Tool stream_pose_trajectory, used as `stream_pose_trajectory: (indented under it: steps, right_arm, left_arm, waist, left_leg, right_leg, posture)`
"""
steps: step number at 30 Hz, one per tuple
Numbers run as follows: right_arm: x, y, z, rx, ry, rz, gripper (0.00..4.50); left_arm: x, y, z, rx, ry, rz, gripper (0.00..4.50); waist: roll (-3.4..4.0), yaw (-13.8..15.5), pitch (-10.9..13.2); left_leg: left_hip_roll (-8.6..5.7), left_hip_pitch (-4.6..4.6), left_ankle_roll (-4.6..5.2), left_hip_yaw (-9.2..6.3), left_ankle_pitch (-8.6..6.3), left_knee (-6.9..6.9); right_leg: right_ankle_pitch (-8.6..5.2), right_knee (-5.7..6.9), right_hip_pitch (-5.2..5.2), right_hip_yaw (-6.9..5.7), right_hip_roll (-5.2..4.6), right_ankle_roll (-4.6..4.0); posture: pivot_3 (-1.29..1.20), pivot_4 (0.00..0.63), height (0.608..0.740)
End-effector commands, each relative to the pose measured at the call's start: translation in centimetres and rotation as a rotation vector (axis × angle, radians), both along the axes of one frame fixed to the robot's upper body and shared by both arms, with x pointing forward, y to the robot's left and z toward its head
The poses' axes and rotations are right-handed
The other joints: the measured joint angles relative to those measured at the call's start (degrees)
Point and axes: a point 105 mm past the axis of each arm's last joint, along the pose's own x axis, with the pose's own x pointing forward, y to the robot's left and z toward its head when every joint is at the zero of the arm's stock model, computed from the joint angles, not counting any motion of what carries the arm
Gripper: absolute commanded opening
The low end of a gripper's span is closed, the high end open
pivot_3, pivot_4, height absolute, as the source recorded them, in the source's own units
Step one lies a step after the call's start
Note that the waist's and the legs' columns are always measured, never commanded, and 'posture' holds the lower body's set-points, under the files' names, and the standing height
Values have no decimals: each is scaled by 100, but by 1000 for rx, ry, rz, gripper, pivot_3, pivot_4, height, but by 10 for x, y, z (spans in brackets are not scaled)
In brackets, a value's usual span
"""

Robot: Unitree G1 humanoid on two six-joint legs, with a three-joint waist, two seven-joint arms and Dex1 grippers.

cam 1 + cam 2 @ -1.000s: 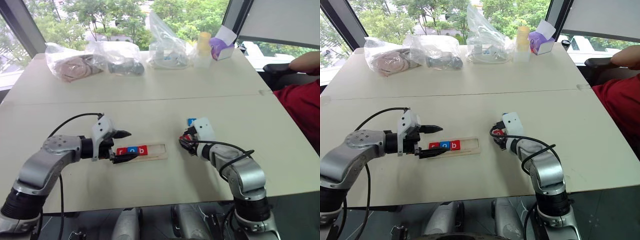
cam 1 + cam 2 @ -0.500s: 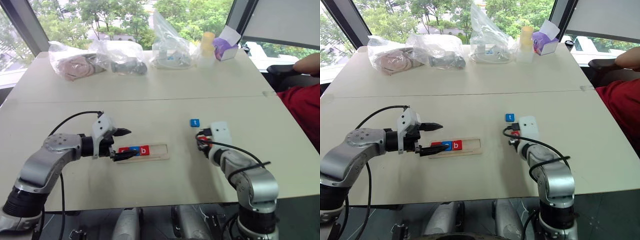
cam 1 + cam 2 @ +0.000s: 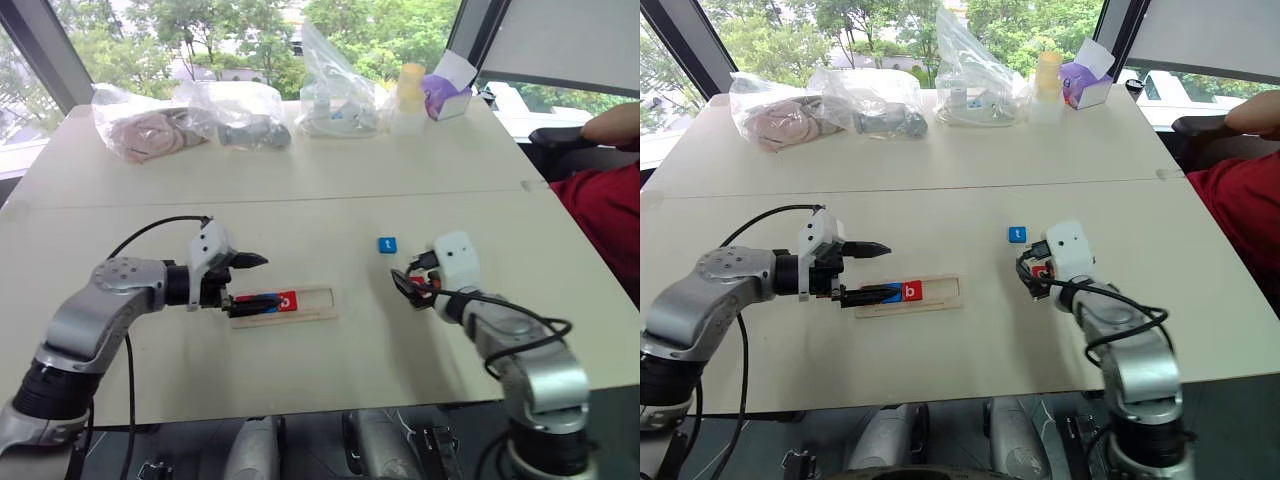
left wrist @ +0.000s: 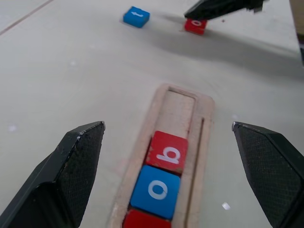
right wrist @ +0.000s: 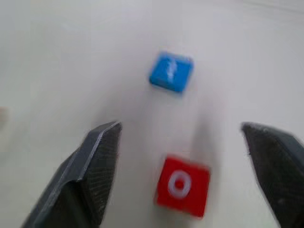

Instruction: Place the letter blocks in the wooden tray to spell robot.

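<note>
The wooden tray [image 3: 315, 303] lies on the table in front of me. At its left end sit a red block [image 4: 142, 221], a blue o [image 4: 155, 190] and a red b [image 4: 167, 152]; the right part is bare. My left gripper [image 3: 245, 280] is open, its fingers straddling the tray's left end. A blue t block [image 3: 388, 245] lies on the table to the right. A red o block [image 5: 183, 185] rests on the table just below it. My right gripper [image 5: 180, 127] hangs open over the red o, one finger on each side, apart from it.
Plastic bags [image 3: 145, 125] with items, a pale bottle [image 3: 408, 95] and a purple box [image 3: 445, 90] line the table's far side. A person in red [image 3: 610, 200] sits at the right edge. A seam [image 3: 300, 200] crosses the tabletop.
My right gripper carried the red o to the right, away from the tray, then opened; the block now lies on the table. The left arm stayed in place.
</note>
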Motion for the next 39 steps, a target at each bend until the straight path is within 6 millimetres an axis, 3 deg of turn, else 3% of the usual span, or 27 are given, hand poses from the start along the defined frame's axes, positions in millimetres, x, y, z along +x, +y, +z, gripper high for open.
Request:
stream_pose_trajectory:
  steps: [1, 4, 9, 13, 18, 21, 25, 28, 30, 34, 39]
  right_arm:
    - [-12, -15, 7, -27, 1, 298, 4150]
    - [-14, -36, -10, -120, 89, 459, 4150]
    - [14, -53, -21, -181, 78, 573, 4150]
    - [35, -52, -27, -193, 75, 635, 4150]
    - [42, -43, -39, -215, 112, 733, 4150]
    - [41, -43, -47, -231, 147, 779, 3305]
    - [40, -43, -47, -230, 148, 797, 1286]
    - [40, -43, -46, -228, 136, 783, 1201]
    - [43, -30, -31, -155, 96, 779, 1201]
    - [32, 27, 5, 34, 20, 854, 1201]
    - [10, 75, 11, 108, 27, 936, 1201]
  left_arm:
    - [-10, 4, 15, 16, -17, -55, 4500]
    - [-13, 9, 14, 51, -13, -60, 4500]
    - [-15, 16, 11, 71, -11, -15, 4500]
    - [-22, 23, 9, 71, 3, 29, 4500]
    - [-27, 32, 9, 81, 7, 78, 4500]
    - [-29, 35, 11, 84, 2, 95, 4500]
    - [-32, 39, 11, 91, -3, 123, 4500]
    - [-31, 41, 11, 91, -4, 130, 4500]
    - [-30, 43, 11, 91, -7, 136, 4500]
    - [-27, 45, 12, 93, -9, 138, 4500]
    - [-22, 46, 10, 100, -18, 140, 4500]
  waist:
    - [-2, 5, 0]
    - [-2, 4, 1]
    - [2, -55, 6]
    - [1, -59, 7]
    - [4, 5, 9]
    - [3, 11, 8]
    - [3, 1, 8]
    - [3, 5, 8]
    - [3, 7, 8]
    - [10, -30, 12]
    - [14, 29, 14]
  left_leg:
    - [-1, 1, 2, 0, -1, -2]
    - [-4, 7, 2, 4, -1, 1]
    - [0, 20, 2, 22, -1, 5]
    - [1, 18, 2, 26, -1, 6]
    - [5, 13, 2, 14, -1, 2]
    - [4, 14, 2, 11, -1, 5]
    - [5, 35, 2, 5, -1, 10]
    - [5, 67, 2, 5, -1, 5]
    - [5, 88, 1, 3, -1, 2]
    - [10, 89, 1, 3, -1, 0]
    - [21, 91, 1, -8, -2, -7]
  right_leg:
    - [-1, -4, 6, -1, 2, 2]
    - [-4, -4, 17, -3, 7, -2]
    - [1, 2, 18, 3, 13, -15]
    - [9, 5, 16, 3, 12, -1]
    - [11, 6, 9, 3, 6, 5]
    - [10, 6, 15, 1, 2, 3]
    - [1, 4, 40, 2, -4, -14]
    - [-1, 1, 71, 2, -4, -18]
    - [-3, -3, 91, 2, -6, -20]
    - [-2, 3, 87, 5, -6, -18]
    - [-3, 11, 82, -2, 5, -21]
  posture:
    - [0, 150, 740]
    - [0, 150, 740]
    - [0, 150, 740]
    - [0, 150, 740]
    - [0, 150, 740]
    - [0, 150, 740]
    - [0, 150, 740]
    - [0, 150, 740]
    - [0, 150, 740]
    - [0, 150, 740]
    - [0, 150, 740]
